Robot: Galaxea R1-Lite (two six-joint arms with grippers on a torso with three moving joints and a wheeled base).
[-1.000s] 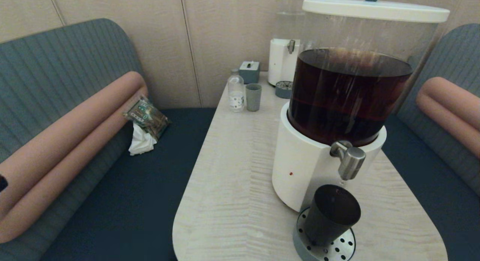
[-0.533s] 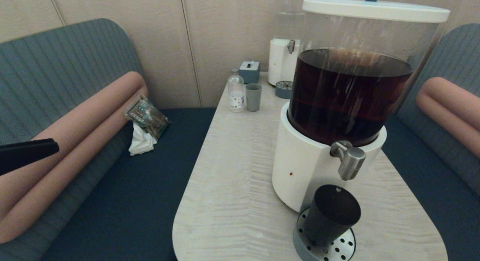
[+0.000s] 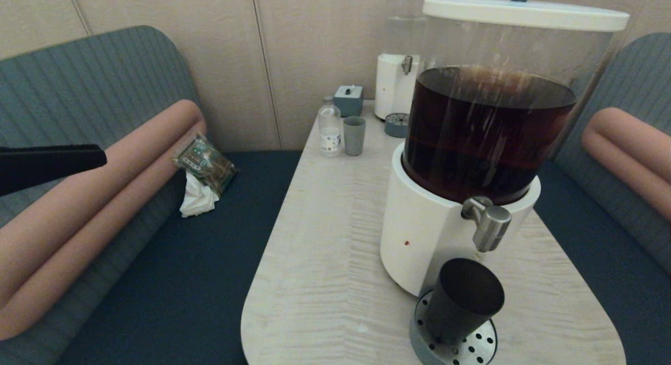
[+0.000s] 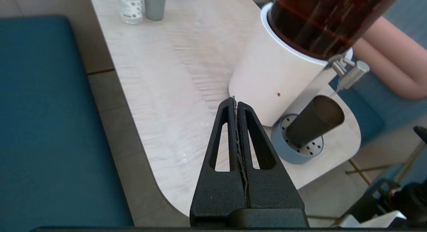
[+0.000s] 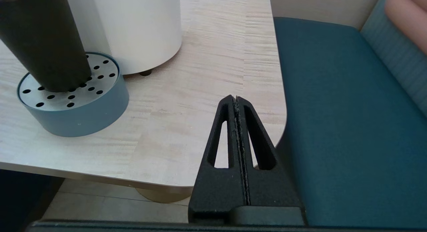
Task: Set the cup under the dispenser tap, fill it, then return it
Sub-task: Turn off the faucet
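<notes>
The dark tapered cup stands upright on the perforated grey-blue drip tray, directly below the brushed-steel dispenser tap. The tap belongs to the big white-based dispenser holding dark brown liquid. My left gripper is shut and empty, raised at the far left over the sofa, well away from the cup. My right gripper is shut and empty too, low beside the table's near right corner; the head view does not show it.
At the table's far end stand a paler grey-blue cup, a small clear bottle, a small grey box and a second clear-liquid dispenser with its own tray. A snack packet and tissue lie on the left sofa.
My left gripper has risen into the head view from the left edge and moved up and rightward. The cup, tap and right gripper have stayed where they were.
</notes>
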